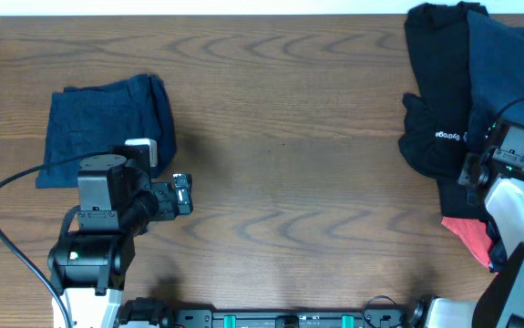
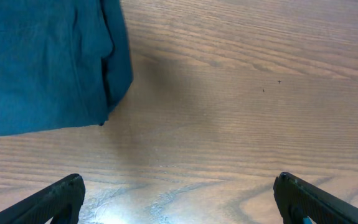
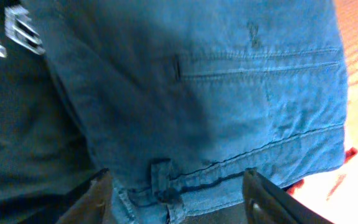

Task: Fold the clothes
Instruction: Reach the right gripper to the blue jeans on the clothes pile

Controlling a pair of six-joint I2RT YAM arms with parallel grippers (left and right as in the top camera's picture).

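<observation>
Hovering spread wide, left fingers point(image 2: 54, 200) sit beside folded garment point(image 2: 42, 62); right fingers point(image 3: 263, 196) gape over piled clothes point(image 3: 241, 93).

The overhead camera looks straight down on the whole desk point(image 1: 289, 137). The left wrist camera tilts down close by, sharing the folded navy garment point(image 2: 42, 62); the right wrist camera, nearest, shares the heaped clothes point(image 3: 228, 93).

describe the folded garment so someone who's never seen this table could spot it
Start at the wooden table and look at its left half. There lies the folded navy garment, a neat rectangle alone on wood, unlike the loose heap of black, blue and red clothes at the right edge.
</observation>
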